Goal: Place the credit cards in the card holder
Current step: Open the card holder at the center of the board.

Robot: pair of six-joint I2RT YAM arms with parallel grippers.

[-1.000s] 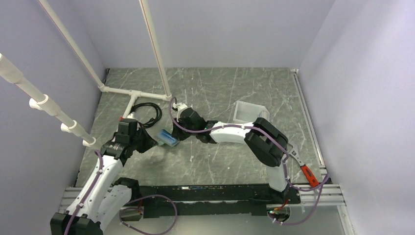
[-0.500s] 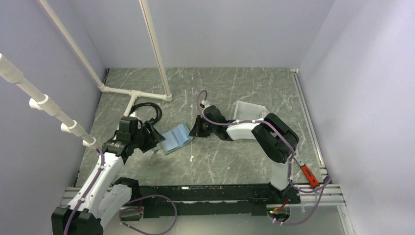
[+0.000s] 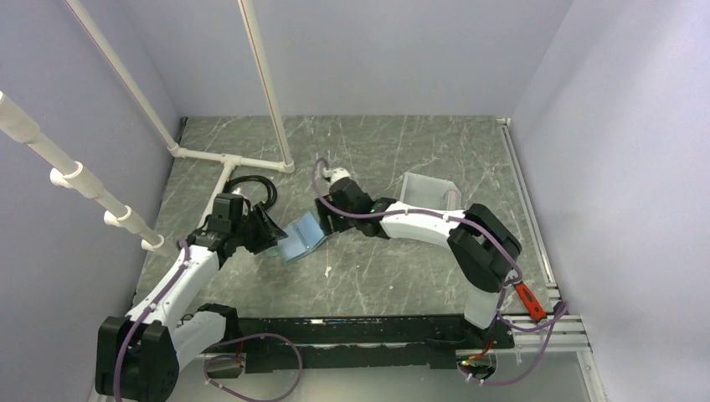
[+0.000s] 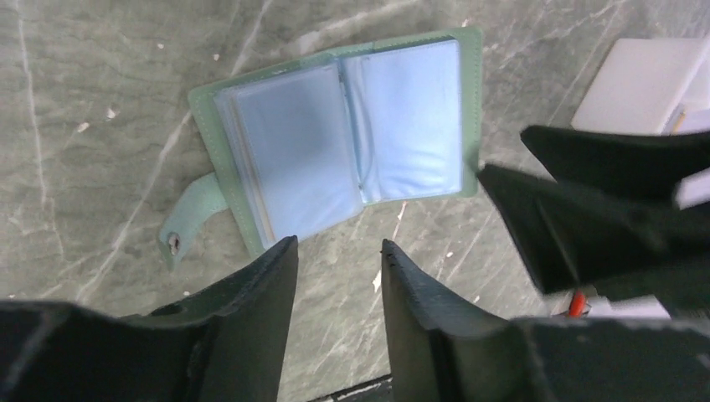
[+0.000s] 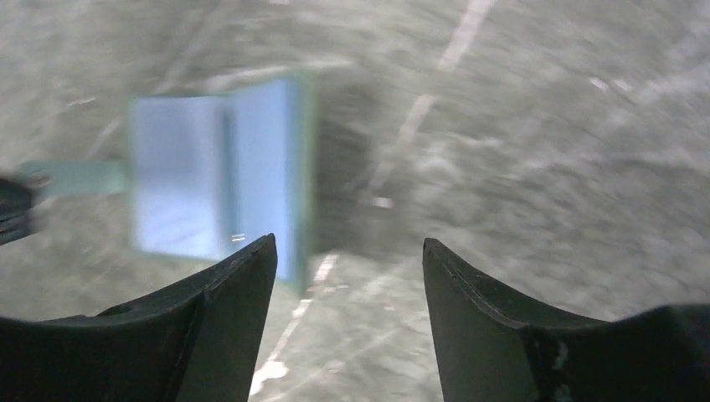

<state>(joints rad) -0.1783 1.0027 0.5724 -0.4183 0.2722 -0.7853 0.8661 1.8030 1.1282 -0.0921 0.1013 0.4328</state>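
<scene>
Marbled grey-green table (image 3: 377, 276), walled in by pale lilac panels, carries the card holder (image 3: 303, 237) a little left of the middle of the top view. It lies spread open with its light blue slotted inside facing up and its sage-green cover showing only as a thin rim. In the left wrist view the card holder (image 4: 343, 142) fills the upper middle of the frame, and its strap (image 4: 186, 222) with the small stud points to the lower left. No card can be made out in its slots. The left gripper (image 3: 266, 230) sits just beside the holder's left edge. Seen from its own camera, the left gripper (image 4: 335, 251) has its fingers parted with only bare table between them, and the holder's near edge lies just beyond the tips; whether they touch cannot be told. The right gripper (image 3: 328, 219) stands at the holder's upper right edge. In the blurred right wrist view its fingers (image 5: 243, 285) are spread wide around nothing, with the holder (image 5: 218, 167) up and to the left of them. Farther out, a white bin (image 3: 427, 191) stands to the right and a black cable (image 3: 255, 188) coils at the upper left.
</scene>
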